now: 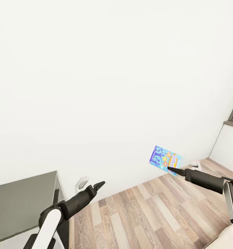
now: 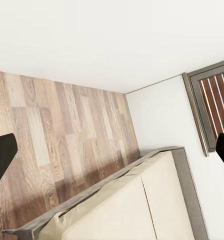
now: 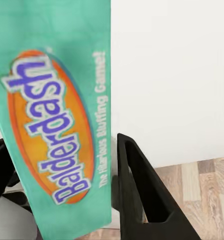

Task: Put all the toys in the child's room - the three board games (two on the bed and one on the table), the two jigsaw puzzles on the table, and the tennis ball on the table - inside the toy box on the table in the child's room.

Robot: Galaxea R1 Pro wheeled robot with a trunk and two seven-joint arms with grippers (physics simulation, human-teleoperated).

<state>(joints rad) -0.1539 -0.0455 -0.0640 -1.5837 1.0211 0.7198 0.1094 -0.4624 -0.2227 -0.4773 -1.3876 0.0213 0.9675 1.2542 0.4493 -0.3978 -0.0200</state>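
Balderdash lettering on the board game (image 3: pixel 57 125) reads in the right wrist view.

**What we cannot fully see**

In the head view, the board game (image 1: pixel 164 160) is too small for us to read its print. The right hand (image 1: pixel 172 170) covers its corner at five o'clock. The grey worktop (image 1: pixel 23 204) runs off the frame at nine o'clock. In the right wrist view the box overflows the frame at twelve and six o'clock. In the left wrist view, the bed (image 2: pixel 136 205) is cut at six o'clock, and the left hand's fingers (image 2: pixel 2 157) show only as dark slivers at the edges.
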